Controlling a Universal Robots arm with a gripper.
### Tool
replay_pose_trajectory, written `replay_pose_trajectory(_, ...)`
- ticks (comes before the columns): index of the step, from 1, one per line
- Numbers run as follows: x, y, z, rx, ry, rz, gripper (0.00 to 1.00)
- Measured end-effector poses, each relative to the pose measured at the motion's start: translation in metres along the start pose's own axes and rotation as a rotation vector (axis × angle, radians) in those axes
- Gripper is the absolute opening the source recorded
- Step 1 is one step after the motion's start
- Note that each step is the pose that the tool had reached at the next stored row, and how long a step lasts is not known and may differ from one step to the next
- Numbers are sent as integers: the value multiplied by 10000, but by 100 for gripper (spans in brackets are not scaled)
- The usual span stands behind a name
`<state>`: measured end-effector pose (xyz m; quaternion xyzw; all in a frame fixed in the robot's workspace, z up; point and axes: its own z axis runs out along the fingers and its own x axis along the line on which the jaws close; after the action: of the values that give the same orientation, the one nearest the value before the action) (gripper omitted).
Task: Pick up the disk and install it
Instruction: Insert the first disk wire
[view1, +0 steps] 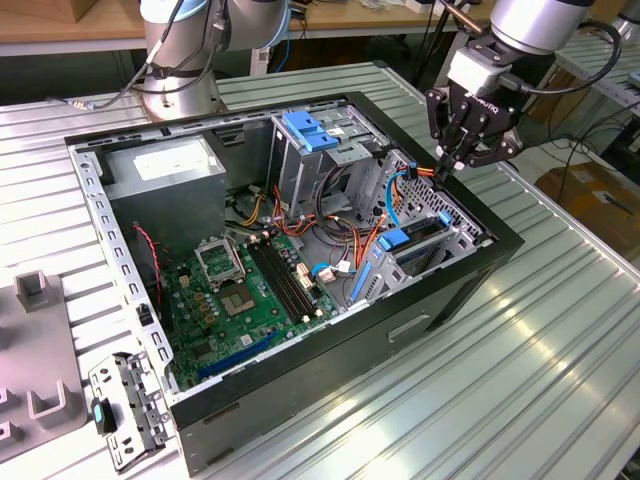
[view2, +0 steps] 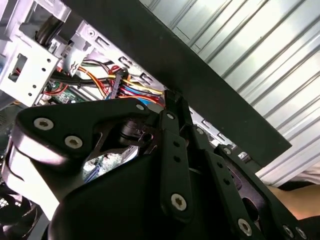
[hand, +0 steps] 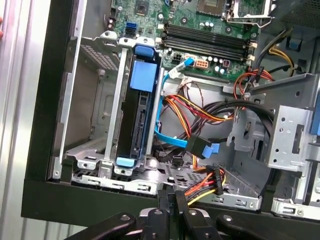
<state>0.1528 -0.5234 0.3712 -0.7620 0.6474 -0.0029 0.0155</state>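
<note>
In the exterior view, the gripper (view1: 462, 158) hovers over the open computer case (view1: 440, 300), jaws closed on a cable. The disk (view1: 415, 240) sits on edge in the drive bay. In the first wrist view, the disk (hand: 136, 120) stands between metal rails.

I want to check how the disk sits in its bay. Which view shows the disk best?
The first wrist view: the disk stands on edge in the metal drive bay, its blue tabs at its two ends. The exterior view shows the disk small, from the side, below the gripper.
</note>
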Motion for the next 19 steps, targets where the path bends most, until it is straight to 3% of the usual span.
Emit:
replay_pose_trajectory(7, -19, 137, -2, 0, -2, -2, 17)
replay_pose_trajectory(11, -24, 174, -3, 0, 0, 64, 17)
replay_pose_trajectory(15, -24, 174, 3, 13, 20, 820, 17)
replay_pose_trajectory(19, -24, 176, 3, 14, 24, 935, 17)
